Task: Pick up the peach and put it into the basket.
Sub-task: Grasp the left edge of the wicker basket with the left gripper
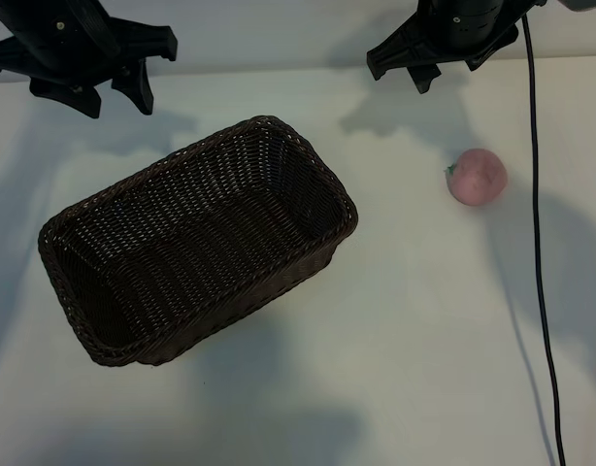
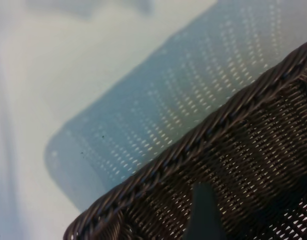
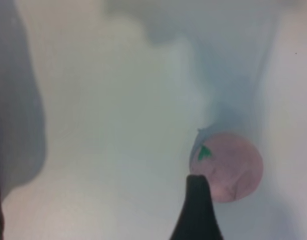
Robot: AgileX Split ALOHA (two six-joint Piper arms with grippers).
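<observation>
The pale-pink peach [image 1: 478,177] lies on the white table at the right, its green leaf spot toward the basket. It also shows in the right wrist view as the peach [image 3: 233,162], just past one dark fingertip [image 3: 196,207]. My right gripper [image 1: 453,70] hangs open and empty above the table's far edge, behind the peach. The dark-brown woven basket [image 1: 308,165] sits empty, left of centre and turned at an angle. My left gripper [image 1: 106,97] hovers open at the far left, behind the basket. Its fingertip [image 2: 203,215] shows over the basket's braided rim [image 2: 193,145].
A black cable [image 1: 539,243] runs down the right side of the table, just right of the peach. Bare white tabletop [image 1: 405,320] lies between the basket and the peach and along the near side.
</observation>
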